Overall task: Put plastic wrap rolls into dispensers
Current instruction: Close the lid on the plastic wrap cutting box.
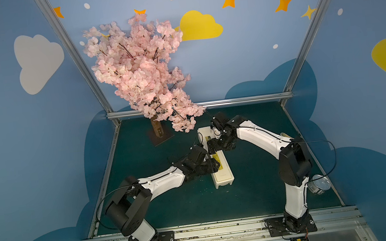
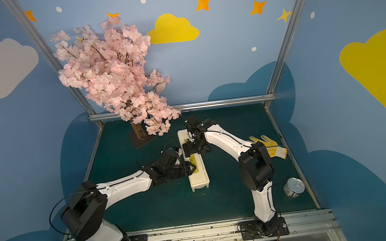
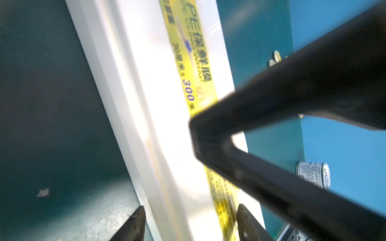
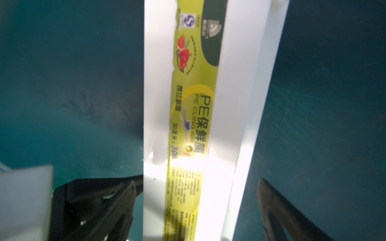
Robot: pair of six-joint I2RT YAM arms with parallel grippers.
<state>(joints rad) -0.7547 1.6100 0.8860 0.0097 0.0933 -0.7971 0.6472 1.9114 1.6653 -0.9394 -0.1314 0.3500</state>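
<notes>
The dispenser (image 1: 224, 173) (image 2: 200, 178) is a long cream box lying mid-table, its lid down and a yellow label along the top. My left gripper (image 1: 213, 165) (image 2: 191, 169) hovers over its near half. In the left wrist view the left gripper (image 3: 191, 223) is open, its fingers spread across the dispenser (image 3: 163, 104). My right gripper (image 1: 212, 146) (image 2: 189, 150) hangs over the box's middle. In the right wrist view the right gripper (image 4: 200, 204) is open, straddling the dispenser (image 4: 229, 104) with a gap on each side. The plastic wrap roll is hidden.
A pink blossom tree (image 1: 140, 70) on a brown base stands at the back left, its branches reaching close to the box's far end. At the right edge a silver tin can (image 2: 294, 187) (image 3: 313, 174) lies on the mat, with a yellow glove (image 2: 269, 145) behind the right arm.
</notes>
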